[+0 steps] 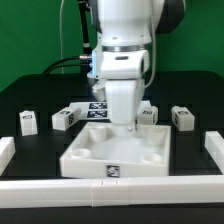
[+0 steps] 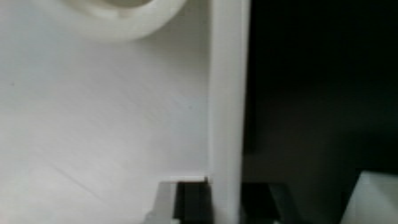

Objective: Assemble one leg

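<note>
Leg (image 1: 65, 118), a small white block with a black-and-white tag on its side, is seen in the exterior view on the black bench (image 1: 35, 95), just beside the far corner of the tray (image 1: 85, 160) on the exterior view's left. Another leg (image 1: 28, 122) is set further toward that side, well apart from the tray. A third leg (image 1: 183, 117) is placed on the exterior view's right, and a fourth leg (image 1: 150, 112) is partly hidden by the white arm (image 1: 122, 60). None of them is held. The marker board (image 1: 97, 105) is mostly covered by the arm. The bench is bordered by white rails (image 1: 60, 190). The tray is a large square, matte white, with a raised rim. The end effector (image 1: 127, 127) is lowered into it near its far wall.

In the wrist view, smooth white tray floor (image 2: 89, 120) is shown with a round hole (image 2: 121, 15). A thin upright wall (image 2: 226, 100) is passed between two dark fingers (image 2: 192, 203) of the end effector (image 2: 228, 205), with the bench (image 2: 320, 100) beyond. The wall is pinched between them.
</note>
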Controlling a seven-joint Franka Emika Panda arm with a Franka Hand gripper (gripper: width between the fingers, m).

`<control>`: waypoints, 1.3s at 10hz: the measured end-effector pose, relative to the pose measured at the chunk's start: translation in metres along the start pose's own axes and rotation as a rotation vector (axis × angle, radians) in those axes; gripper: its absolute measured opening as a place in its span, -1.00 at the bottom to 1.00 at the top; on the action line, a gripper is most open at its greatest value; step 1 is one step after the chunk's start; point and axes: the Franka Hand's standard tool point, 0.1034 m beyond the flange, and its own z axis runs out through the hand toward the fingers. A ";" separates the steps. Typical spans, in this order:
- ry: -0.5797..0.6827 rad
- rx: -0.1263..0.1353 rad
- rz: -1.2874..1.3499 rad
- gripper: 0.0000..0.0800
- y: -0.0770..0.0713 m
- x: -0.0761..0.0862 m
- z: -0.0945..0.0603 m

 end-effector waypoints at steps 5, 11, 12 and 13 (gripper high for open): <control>0.005 -0.003 -0.034 -0.85 0.014 0.028 0.001; -0.013 0.008 -0.190 -0.85 0.019 0.047 0.002; -0.013 0.008 -0.189 -0.85 0.020 0.047 0.002; -0.014 0.009 -0.188 -0.85 0.019 0.046 0.003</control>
